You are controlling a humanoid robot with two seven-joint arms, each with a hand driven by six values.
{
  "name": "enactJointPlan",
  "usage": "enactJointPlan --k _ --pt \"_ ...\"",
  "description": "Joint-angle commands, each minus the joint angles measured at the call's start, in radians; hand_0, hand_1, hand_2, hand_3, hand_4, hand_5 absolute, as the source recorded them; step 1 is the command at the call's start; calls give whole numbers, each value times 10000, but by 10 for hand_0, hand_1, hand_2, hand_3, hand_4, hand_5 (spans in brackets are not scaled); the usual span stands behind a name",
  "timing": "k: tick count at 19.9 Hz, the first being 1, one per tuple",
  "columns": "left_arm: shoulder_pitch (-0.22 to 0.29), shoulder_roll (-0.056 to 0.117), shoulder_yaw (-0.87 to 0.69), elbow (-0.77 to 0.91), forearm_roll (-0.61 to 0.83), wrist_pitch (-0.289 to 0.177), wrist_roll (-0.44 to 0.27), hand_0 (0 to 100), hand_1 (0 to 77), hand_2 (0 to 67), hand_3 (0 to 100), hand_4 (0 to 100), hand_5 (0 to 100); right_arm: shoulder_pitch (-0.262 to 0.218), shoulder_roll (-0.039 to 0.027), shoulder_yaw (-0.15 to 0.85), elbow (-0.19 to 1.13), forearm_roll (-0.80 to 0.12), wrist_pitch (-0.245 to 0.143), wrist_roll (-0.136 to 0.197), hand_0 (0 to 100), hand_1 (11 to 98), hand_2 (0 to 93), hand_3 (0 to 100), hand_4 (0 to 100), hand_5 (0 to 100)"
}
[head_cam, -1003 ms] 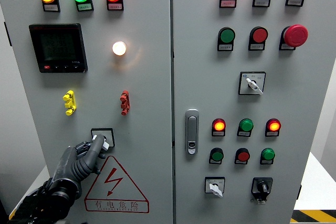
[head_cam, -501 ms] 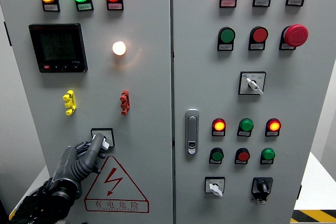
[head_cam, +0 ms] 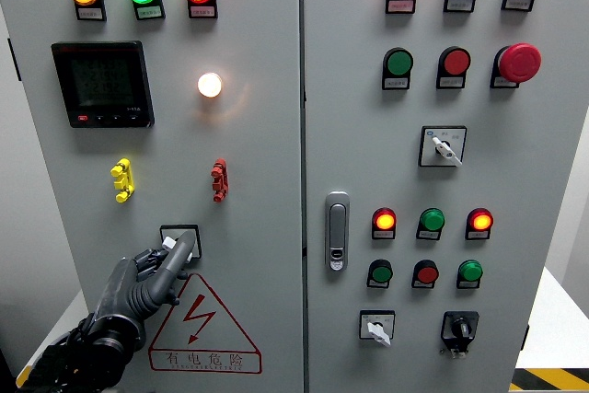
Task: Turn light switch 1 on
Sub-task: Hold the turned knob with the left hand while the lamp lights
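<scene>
Head view, the only one: left hand [head_cam: 158, 269] comes up from the lower left with its fingers [head_cam: 180, 249] curled around the white lever of the switch [head_cam: 180, 239], low on the left door just above the warning triangle [head_cam: 203, 324]; so it's gripping the lever, not just touching; lever looks tilted, upper left to lower right, with the hand below-left of the plate; right hand isn't visible, so left is the only candidate; lamp [head_cam: 210, 85] above is glowing.
</scene>
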Motion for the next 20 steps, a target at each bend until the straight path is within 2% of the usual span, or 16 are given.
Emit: enactJointPlan --k 1,4,7,11,14,18,20 --pt "19 -10 4 -15 0 1 0 0 447 532 751 907 674 0 -16 -1 0 0 2 0 0 200 0 197 194 105" --pt "80 -10 -11 -15 0 1 0 0 449 532 750 905 666 0 0 14 0 0 2 0 0 197 0 197 194 105" --pt "96 6 4 -31 0 1 -16 0 444 530 751 902 660 0 -16 14 0 0 2 0 0 198 0 197 194 105" --pt "356 -10 -11 -76 -30 -45 -123 0 443 515 737 879 643 0 0 -1 0 0 -13 0 0 192 0 197 194 105" --pt "433 -10 -26 -107 -15 -46 -138 0 442 501 718 864 622 0 -16 14 0 0 -13 0 0 196 0 197 194 105" --pt "525 -10 -26 -260 -61 -46 -338 0 436 492 710 863 618 0 0 -1 0 0 -13 0 0 199 0 197 194 105" --pt "617 -25 -11 -352 -61 -46 -475 0 435 490 707 864 618 0 -16 -1 0 0 2 0 0 198 0 197 194 105"
